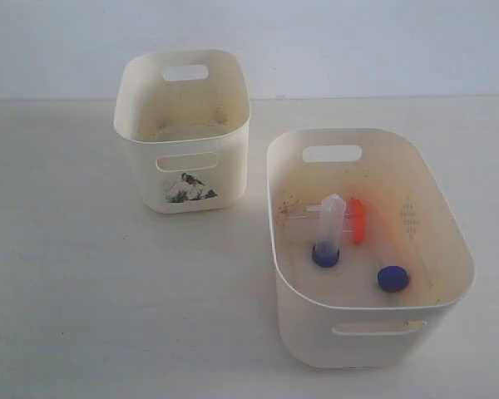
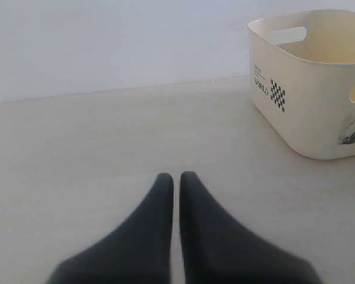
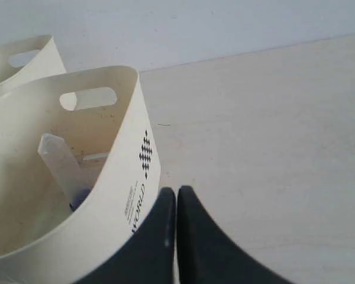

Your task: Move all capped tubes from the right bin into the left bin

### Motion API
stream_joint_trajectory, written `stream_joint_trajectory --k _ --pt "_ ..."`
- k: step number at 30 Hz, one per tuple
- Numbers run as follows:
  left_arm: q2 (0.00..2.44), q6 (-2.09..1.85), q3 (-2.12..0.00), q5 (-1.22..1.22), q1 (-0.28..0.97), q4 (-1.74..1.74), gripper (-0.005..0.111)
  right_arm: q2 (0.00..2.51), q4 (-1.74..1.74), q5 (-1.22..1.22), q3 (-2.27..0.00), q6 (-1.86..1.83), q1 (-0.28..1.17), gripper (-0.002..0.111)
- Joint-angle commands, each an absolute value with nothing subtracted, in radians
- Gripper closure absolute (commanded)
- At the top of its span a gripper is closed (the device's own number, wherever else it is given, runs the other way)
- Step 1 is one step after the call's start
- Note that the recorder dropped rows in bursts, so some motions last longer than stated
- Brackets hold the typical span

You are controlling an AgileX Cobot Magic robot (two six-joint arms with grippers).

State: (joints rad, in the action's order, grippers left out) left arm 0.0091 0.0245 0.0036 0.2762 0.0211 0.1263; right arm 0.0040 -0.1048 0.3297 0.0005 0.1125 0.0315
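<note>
The right bin holds a clear tube that stands on its blue cap with its tapered tip up. Next to it lies a tube with an orange cap. The left bin, with a black drawing on its front, stands further back. Neither gripper shows in the exterior view. My left gripper is shut and empty above bare table, with the left bin off to one side. My right gripper is shut and empty just outside the right bin's wall. The blue-capped tube shows inside that bin.
A separate blue cap lies on the right bin's floor near the front. Brown specks mark the inside of both bins. Pale table surface surrounds the bins, and a white wall runs along the back.
</note>
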Motion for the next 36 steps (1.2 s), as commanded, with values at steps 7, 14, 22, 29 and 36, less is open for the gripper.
stream_joint_trajectory --k 7,14,22,29,36 --pt "0.007 0.036 0.0 0.261 0.02 0.12 0.102 0.0 -0.095 0.267 0.0 0.07 0.031 0.108" --pt "0.007 0.036 0.0 0.261 0.02 0.12 0.102 0.0 -0.103 -0.288 0.0 0.108 0.031 0.108" --pt "0.007 0.036 0.0 0.261 0.02 0.12 0.102 0.265 -0.1 0.28 -0.31 0.096 0.031 0.108" --pt "0.007 0.036 0.0 0.261 0.02 0.12 0.102 0.437 -0.201 0.221 -0.334 0.115 0.031 0.108" --pt "0.007 0.036 0.0 0.261 0.02 0.12 0.102 0.465 -0.427 0.358 -0.456 -0.111 0.031 0.108"
